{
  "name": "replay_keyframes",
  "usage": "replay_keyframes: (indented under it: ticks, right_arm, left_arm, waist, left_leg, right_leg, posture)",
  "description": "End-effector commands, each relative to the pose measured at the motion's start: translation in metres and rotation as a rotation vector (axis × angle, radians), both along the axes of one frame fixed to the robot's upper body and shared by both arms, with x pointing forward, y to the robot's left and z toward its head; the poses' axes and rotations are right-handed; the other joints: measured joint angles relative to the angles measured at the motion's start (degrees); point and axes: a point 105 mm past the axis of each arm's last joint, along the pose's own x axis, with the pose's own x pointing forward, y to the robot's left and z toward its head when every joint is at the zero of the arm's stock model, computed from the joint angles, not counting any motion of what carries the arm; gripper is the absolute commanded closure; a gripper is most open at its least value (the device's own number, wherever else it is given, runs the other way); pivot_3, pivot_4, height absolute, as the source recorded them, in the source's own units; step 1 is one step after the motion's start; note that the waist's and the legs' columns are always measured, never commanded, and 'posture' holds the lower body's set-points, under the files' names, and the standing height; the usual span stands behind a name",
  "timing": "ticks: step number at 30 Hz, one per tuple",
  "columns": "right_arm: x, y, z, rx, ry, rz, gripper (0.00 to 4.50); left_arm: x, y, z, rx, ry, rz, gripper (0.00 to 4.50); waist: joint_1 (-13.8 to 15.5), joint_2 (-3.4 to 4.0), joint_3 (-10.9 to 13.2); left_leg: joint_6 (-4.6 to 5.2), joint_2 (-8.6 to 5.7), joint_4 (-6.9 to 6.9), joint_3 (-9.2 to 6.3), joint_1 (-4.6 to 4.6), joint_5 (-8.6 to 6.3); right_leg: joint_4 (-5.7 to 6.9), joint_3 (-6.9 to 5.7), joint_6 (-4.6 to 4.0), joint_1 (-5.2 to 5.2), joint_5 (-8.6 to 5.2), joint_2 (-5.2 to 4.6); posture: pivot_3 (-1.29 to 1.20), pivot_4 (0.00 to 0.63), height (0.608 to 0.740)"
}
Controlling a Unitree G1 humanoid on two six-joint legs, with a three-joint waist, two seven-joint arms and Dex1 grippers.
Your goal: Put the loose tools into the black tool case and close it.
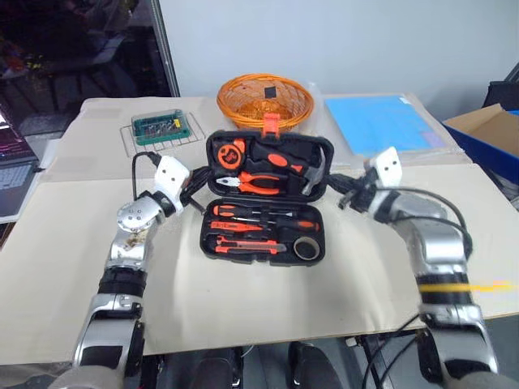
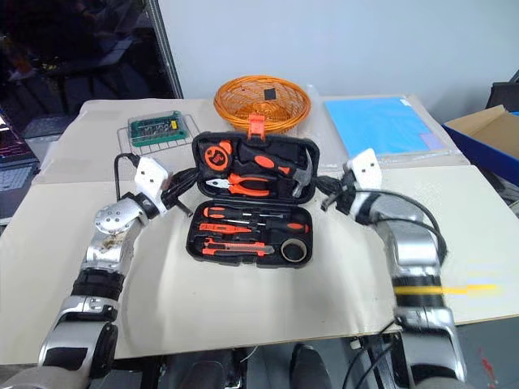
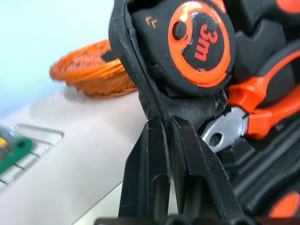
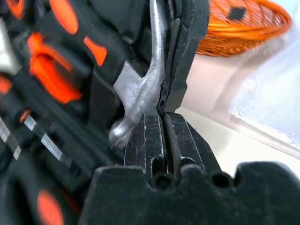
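The black tool case (image 1: 263,259) lies open at the middle of the table, its lid half (image 1: 213,146) at the back, with an orange latch (image 1: 271,123). The front half holds two screwdrivers (image 1: 261,212), an orange-black utility knife (image 1: 243,244) and a grey tape roll (image 1: 306,249). A tape measure (image 3: 199,42), pliers (image 1: 258,184) and a hammer (image 4: 140,89) sit in the lid. My left gripper (image 3: 164,121) is shut on the lid's left rim. At the opposite rim, beside the hammer head, my right gripper (image 4: 164,115) is shut on the lid's edge.
An orange wicker basket (image 1: 266,99) stands right behind the case. A green bit set (image 1: 162,126) rests on a wire rack at the back left. A blue sheet (image 1: 381,121) lies at the back right, with a cardboard box (image 1: 491,130) past the table's right edge.
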Motion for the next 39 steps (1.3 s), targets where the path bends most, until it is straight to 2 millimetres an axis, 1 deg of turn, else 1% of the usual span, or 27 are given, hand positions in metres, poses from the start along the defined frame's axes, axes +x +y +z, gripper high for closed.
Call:
replay_keyframes:
  ticks: [1, 2, 3, 4, 5, 6, 7, 8, 9, 10, 11, 13, 15, 16, 17, 18, 19, 21, 22, 24, 26, 28, 30, 32, 36, 37, 39]
  right_arm:
    - [-0.048, 0.011, 0.013, -0.055, -0.103, 0.158, 4.50]
    - [-0.054, 0.009, 0.012, -0.055, -0.101, 0.160, 4.50]
    - [-0.061, 0.004, 0.010, -0.102, -0.105, 0.163, 4.15]
    - [-0.066, 0.001, 0.009, -0.138, -0.112, 0.163, 3.80]
    - [-0.073, -0.003, 0.005, -0.190, -0.096, 0.169, 3.58]
    - [-0.081, -0.010, 0.001, -0.239, -0.064, 0.173, 3.23]
    - [-0.087, -0.015, -0.002, -0.265, -0.040, 0.175, 3.19]
    - [-0.094, -0.026, -0.009, -0.311, 0.015, 0.158, 3.19]
    - [-0.102, -0.036, -0.015, -0.361, 0.064, 0.153, 3.19]
    - [-0.107, -0.042, -0.019, -0.395, 0.096, 0.152, 3.19]
    - [-0.116, -0.044, -0.020, -0.369, 0.139, 0.168, 3.19]
    - [-0.127, -0.039, -0.018, -0.282, 0.199, 0.203, 3.19]
    - [-0.142, -0.017, -0.021, -0.249, 0.248, 0.311, 3.69]
    - [-0.147, -0.008, -0.023, -0.238, 0.267, 0.352, 3.83]
    - [-0.152, 0.003, -0.027, -0.232, 0.284, 0.393, 4.28]
    - [-0.155, 0.014, -0.032, -0.227, 0.307, 0.429, 4.47]
    - [-0.158, 0.027, -0.043, -0.239, 0.334, 0.464, 4.47]
    - [-0.156, 0.044, -0.061, -0.259, 0.384, 0.482, 4.47]
    - [-0.153, 0.048, -0.069, -0.299, 0.384, 0.486, 4.47]
    - [-0.127, 0.049, -0.077, -0.333, 0.352, 0.380, 4.47]
    - [-0.097, 0.047, -0.080, -0.369, 0.296, 0.264, 4.47]
    - [-0.065, 0.042, -0.077, -0.357, 0.255, 0.135, 4.47]
    - [-0.029, 0.038, -0.064, -0.305, 0.195, 0.005, 4.47]
    - [-0.005, 0.041, -0.054, -0.304, 0.136, -0.015, 4.47]
    - [0.031, 0.049, -0.039, -0.289, 0.070, -0.024, 4.47]
    - [0.037, 0.052, -0.037, -0.273, 0.076, -0.015, 4.47]
    - [0.040, 0.051, -0.035, -0.257, 0.105, 0.010, 4.47]
  left_arm:
    - [-0.028, -0.001, -0.013, 0.000, 0.221, -0.181, 4.10]
    - [-0.035, 0.004, -0.015, -0.005, 0.276, -0.202, 3.76]
    - [-0.046, 0.015, -0.021, 0.001, 0.394, -0.226, 3.57]
    - [-0.055, 0.022, -0.025, 0.003, 0.479, -0.245, 3.20]
    - [-0.067, 0.033, -0.030, 0.029, 0.564, -0.259, 2.85]
    - [-0.076, 0.050, -0.034, 0.048, 0.655, -0.243, 2.49]
    - [-0.082, 0.060, -0.035, 0.058, 0.706, -0.227, 2.22]
    - [-0.090, 0.073, -0.031, 0.067, 0.753, -0.231, 1.77]
    - [-0.094, 0.080, -0.023, 0.065, 0.772, -0.239, 1.41]
    - [-0.097, 0.083, -0.016, 0.064, 0.781, -0.251, 1.08]
    - [-0.100, 0.081, -0.005, 0.053, 0.784, -0.286, 0.74]
    - [-0.107, 0.073, 0.008, 0.048, 0.791, -0.351, 0.03]
    - [-0.117, 0.063, 0.011, 0.075, 0.803, -0.418, 0.00]
    - [-0.120, 0.060, 0.011, 0.087, 0.805, -0.436, 0.00]
    - [-0.122, 0.055, 0.012, 0.096, 0.800, -0.457, 0.00]
    - [-0.123, 0.050, 0.014, 0.105, 0.790, -0.474, 0.00]
    - [-0.125, 0.043, 0.015, 0.111, 0.777, -0.496, 0.00]
    - [-0.127, 0.030, 0.017, 0.121, 0.753, -0.529, 0.00]
    - [-0.129, 0.025, 0.018, 0.119, 0.750, -0.544, 0.00]
    - [-0.132, 0.017, 0.019, 0.130, 0.735, -0.574, 0.00]
    - [-0.135, 0.009, 0.021, 0.144, 0.711, -0.598, 0.00]
    - [-0.134, 0.002, 0.023, 0.164, 0.672, -0.604, 0.00]
    - [-0.132, -0.005, 0.025, 0.172, 0.644, -0.612, 0.00]
    - [-0.127, -0.012, 0.024, 0.198, 0.599, -0.605, 0.00]
    - [-0.111, -0.021, 0.019, 0.218, 0.552, -0.550, 0.00]
    - [-0.105, -0.026, 0.018, 0.221, 0.537, -0.530, 0.00]
    - [-0.096, -0.034, 0.017, 0.226, 0.514, -0.519, 0.00]
  waist:
    - [0.04, 0.01, -0.01]
    - [0.00, 0.02, -0.03]
    - [-0.08, 0.02, -0.03]
    - [-0.30, 0.02, -0.03]
    - [-0.55, 0.02, -0.03]
    - [-0.73, 0.03, -0.02]
    - [-0.80, 0.01, -0.01]
    - [-0.81, 0.00, 0.00]
    - [-0.74, -0.01, 0.00]
    - [-0.43, -0.02, 0.00]
    - [-0.18, -0.02, 0.00]
    - [0.35, 0.00, -0.01]
    - [0.50, 0.04, -0.03]
    - [0.49, 0.04, -0.03]
    - [0.50, 0.03, -0.03]
    - [0.43, 0.03, -0.03]
    - [0.27, 0.00, -0.05]
    - [0.19, -0.04, -0.05]
    - [0.19, -0.04, -0.05]
    - [0.25, -0.06, -0.04]
    - [0.22, -0.07, -0.04]
    - [0.16, -0.09, -0.04]
    - [0.10, -0.10, -0.02]
    - [0.08, -0.10, -0.02]
    - [0.02, -0.11, -0.02]
    - [-0.01, -0.11, -0.01]
    - [0.02, -0.11, 0.00]
  left_leg:
    - [0.00, 0.03, 0.01, 0.00, 0.03, 0.00]
    - [0.01, 0.08, 0.03, 0.02, 0.11, 0.00]
    - [0.01, 0.10, 0.02, 0.04, 0.20, 0.00]
    - [0.01, 0.13, 0.02, 0.07, 0.31, 0.00]
    - [0.01, 0.17, 0.03, 0.11, 0.37, -0.01]
    - [0.01, 0.20, 0.03, 0.19, 0.48, -0.01]
    - [0.01, 0.22, 0.04, 0.22, 0.52, -0.01]
    - [0.00, 0.27, 0.04, 0.23, 0.59, -0.01]
    - [-0.01, 0.33, 0.04, 0.23, 0.69, -0.02]
    - [-0.34, 0.38, 0.04, 0.22, 0.70, -0.18]
    - [-0.59, 0.41, 0.04, 0.21, 0.76, -0.29]
    - [-0.68, 0.49, 0.03, 0.21, 1.02, -0.33]
    - [-0.71, 0.70, 0.02, 0.20, 1.08, -0.36]
    - [-0.72, 0.77, 0.01, 0.20, 1.10, -0.36]
    - [-0.72, 0.89, 0.00, 0.21, 1.11, -0.36]
    - [-0.73, 0.95, -0.01, 0.21, 1.10, -0.37]
    - [-0.74, 1.03, -0.02, 0.22, 1.11, -0.37]
    - [-0.84, 1.24, -0.03, 0.31, 1.10, -0.43]
    - [-0.86, 1.24, -0.03, 0.34, 1.09, -0.44]
    - [-0.87, 1.23, -0.04, 0.45, 1.07, -0.45]
    - [-0.86, 1.22, -0.01, 0.53, 1.06, -0.45]
    - [-0.86, 1.22, -0.01, 0.61, 1.04, -0.45]
    - [-0.89, 1.22, 0.02, 0.65, 1.03, -0.42]
    - [-0.95, 1.22, 0.04, 0.68, 1.03, -0.38]
    - [-0.80, 1.21, 0.04, 0.68, 1.04, -0.26]
    - [-0.50, 1.21, 0.03, 0.68, 1.04, -0.09]
    - [-0.45, 1.21, 0.00, 0.69, 1.03, -0.08]
  right_leg:
    - [0.00, -0.03, 0.00, 0.02, -0.02, 0.01]
    - [0.00, -0.04, -0.01, 0.08, -0.06, 0.02]
    - [-0.02, -0.05, -0.02, 0.12, -0.10, 0.03]
    - [-0.01, -0.05, -0.03, 0.20, -0.12, 0.05]
    - [0.01, -0.04, -0.02, 0.22, -0.16, 0.05]
    - [0.02, -0.04, 0.03, 0.30, -0.20, 0.05]
    - [0.02, -0.04, 0.28, 0.33, -0.42, 0.05]
    - [0.02, -0.04, 0.33, 0.37, -0.56, 0.06]
    - [0.01, -0.07, 0.29, 0.46, -0.64, 0.07]
    - [-0.01, -0.12, -0.02, 0.45, -0.86, 0.07]
    - [-0.03, -0.16, -0.06, 0.46, -0.88, 0.07]
    - [-0.11, -0.18, -0.07, 0.59, -0.90, 0.03]
    - [-0.26, -0.18, -0.06, 0.83, -0.90, 0.00]
    - [-0.37, -0.19, -0.06, 0.88, -0.90, 0.01]
    - [-0.46, -0.20, -0.06, 0.95, -0.90, 0.04]
    - [-0.56, -0.23, -0.06, 0.94, -0.90, 0.08]
    - [-0.66, -0.25, -0.07, 0.92, -0.89, 0.10]
    - [-0.79, -0.38, -0.10, 0.93, -0.87, 0.12]
    - [-0.77, -0.47, -0.14, 0.92, -0.85, 0.10]
    - [-0.73, -0.48, -0.23, 0.88, -0.79, 0.11]
    - [-0.74, -0.53, -0.30, 0.86, -0.74, 0.16]
    - [-0.74, -0.53, -0.33, 0.84, -0.69, 0.20]
    - [-0.72, -0.51, -0.35, 0.83, -0.64, 0.27]
    - [-0.72, -0.49, -0.33, 0.84, -0.55, 0.33]
    - [-0.71, -0.47, -0.40, 0.86, -0.47, 0.47]
    - [-0.71, -0.43, -0.44, 0.86, -0.44, 0.53]
    - [-0.72, -0.34, -0.21, 0.86, -0.29, 0.64]
  posture:
    - [0.00, 0.150, 0.740]
    - [0.00, 0.150, 0.740]
    - [0.00, 0.150, 0.740]
    - [0.00, 0.150, 0.740]
    - [0.00, 0.150, 0.740]
    - [0.00, 0.150, 0.740]
    - [0.00, 0.150, 0.740]
    - [0.00, 0.150, 0.740]
    - [0.00, 0.150, 0.740]
    - [0.00, 0.150, 0.740]
    - [0.00, 0.150, 0.740]
    - [0.00, 0.150, 0.740]
    - [0.00, 0.150, 0.740]
    - [0.00, 0.150, 0.740]
    - [0.00, 0.150, 0.740]
    - [0.00, 0.150, 0.740]
    - [0.00, 0.150, 0.740]
    - [0.00, 0.150, 0.740]
    - [0.00, 0.150, 0.740]
    - [0.00, 0.150, 0.740]
    - [0.00, 0.150, 0.740]
    - [0.00, 0.150, 0.740]
    - [0.00, 0.150, 0.740]
    - [0.00, 0.150, 0.740]
    - [0.00, 0.150, 0.740]
    - [0.00, 0.150, 0.740]
    - [0.00, 0.150, 0.740]
